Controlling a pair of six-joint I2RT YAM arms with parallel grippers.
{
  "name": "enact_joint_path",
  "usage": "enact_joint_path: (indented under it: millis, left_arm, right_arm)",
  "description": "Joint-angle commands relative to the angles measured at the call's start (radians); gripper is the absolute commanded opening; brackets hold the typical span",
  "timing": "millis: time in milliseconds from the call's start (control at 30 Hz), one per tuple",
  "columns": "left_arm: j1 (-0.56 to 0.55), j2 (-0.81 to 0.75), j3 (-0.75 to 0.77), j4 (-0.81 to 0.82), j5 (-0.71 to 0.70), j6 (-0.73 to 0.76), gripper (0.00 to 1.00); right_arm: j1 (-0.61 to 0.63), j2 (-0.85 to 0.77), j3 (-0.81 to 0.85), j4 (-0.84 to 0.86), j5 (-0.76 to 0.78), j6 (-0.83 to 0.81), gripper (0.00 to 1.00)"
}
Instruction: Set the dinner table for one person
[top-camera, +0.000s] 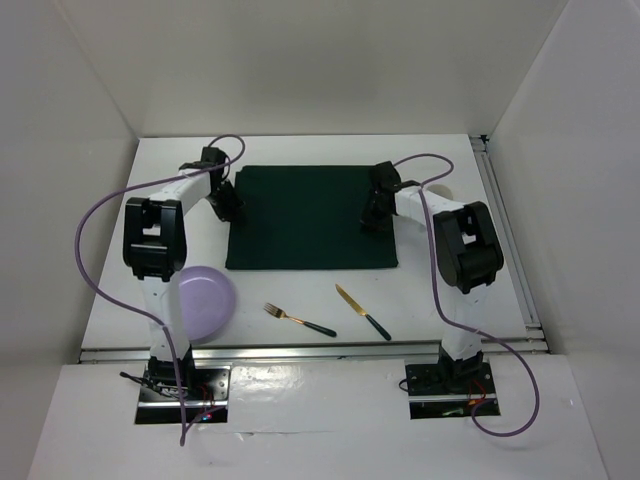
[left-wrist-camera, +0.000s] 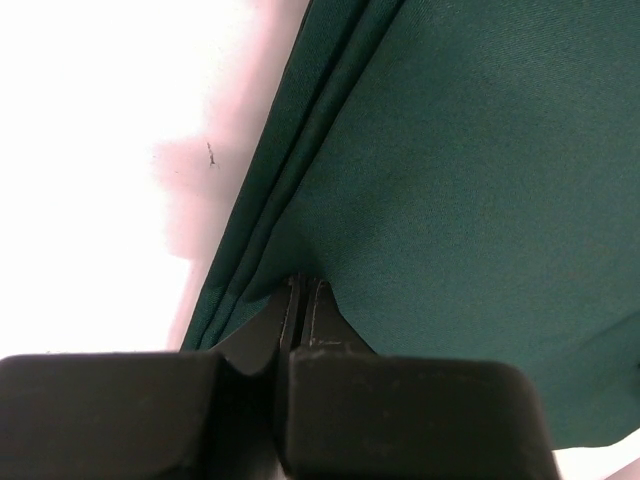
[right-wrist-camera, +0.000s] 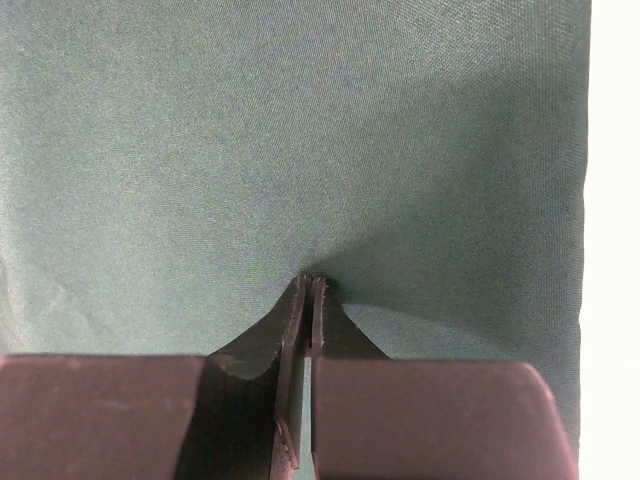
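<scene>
Top external alone shows bowl (top-camera: 203, 300), fork (top-camera: 298, 319), knife (top-camera: 362, 312); wrist views show left gripper (left-wrist-camera: 303, 285) and right gripper (right-wrist-camera: 314, 285) pinching the mat (left-wrist-camera: 450, 180).

White links and bulky black joint housings are seen on the left arm (top-camera: 152, 240) and right arm (top-camera: 465, 245); lilac cables (top-camera: 79, 243) are trailed alongside, fingers (left-wrist-camera: 400, 410) matte black.

A large, plain white rectangular counter (top-camera: 320, 150), flat and smooth with a faint sheen, lies level across the floor of a white-walled booth, running from the back wall to a metal rail along its near edge.
</scene>
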Motion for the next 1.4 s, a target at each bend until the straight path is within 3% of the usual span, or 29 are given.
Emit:
enact_joint_path:
  millis: [0, 333, 400, 433, 467, 600, 667, 800, 967, 1033, 1133, 1367]
  left_arm:
    - [0.008, 0.017, -0.056, -0.1, -0.076, 0.018, 0.0]
    - [0.008, -0.043, -0.102, -0.109, -0.094, 0.018, 0.0]
    - [0.008, -0.053, -0.075, -0.129, -0.105, 0.018, 0.04]
    - [0.008, -0.081, -0.059, -0.14, -0.118, 0.018, 0.14]
    - [0.008, -0.096, -0.03, -0.155, -0.118, 0.029, 0.2]
    - [0.008, -0.196, 0.034, -0.189, -0.128, 0.054, 0.56]
    - [0.008, -0.264, 0.053, -0.209, -0.138, 0.064, 0.67]
    - [0.008, -0.406, 0.062, -0.255, -0.16, 0.086, 0.69]
    - [0.031, -0.59, 0.062, -0.284, -0.192, 0.095, 0.69]
    - [0.04, -0.639, 0.062, -0.297, -0.192, 0.095, 0.69]
    - [0.051, -0.725, 0.071, -0.318, -0.172, 0.095, 0.81]
    - [0.07, -0.857, -0.002, -0.309, -0.143, 0.104, 0.85]
  right_arm:
    - [0.01, 0.038, -0.092, -0.077, 0.086, -0.009, 0.0]
    - [0.01, -0.005, -0.083, -0.095, 0.117, 0.002, 0.0]
    - [0.02, -0.037, -0.036, -0.116, 0.117, -0.009, 0.03]
    - [0.032, -0.051, -0.016, -0.116, 0.117, -0.031, 0.07]
    - [0.047, -0.081, 0.003, -0.129, 0.117, -0.041, 0.18]
    - [0.067, -0.149, 0.131, -0.149, 0.097, -0.072, 0.46]
    - [0.09, -0.186, 0.158, -0.158, 0.087, -0.101, 0.51]
    - [0.223, -0.226, 0.152, -0.124, -0.013, -0.115, 0.58]
    - [0.444, -0.223, 0.104, 0.008, -0.173, -0.072, 0.75]
    - [0.536, -0.174, 0.104, 0.086, -0.206, -0.049, 0.8]
    - [0.625, -0.065, 0.167, 0.144, -0.259, -0.039, 0.83]
    - [0.693, 0.159, 0.306, 0.203, -0.343, -0.009, 0.87]
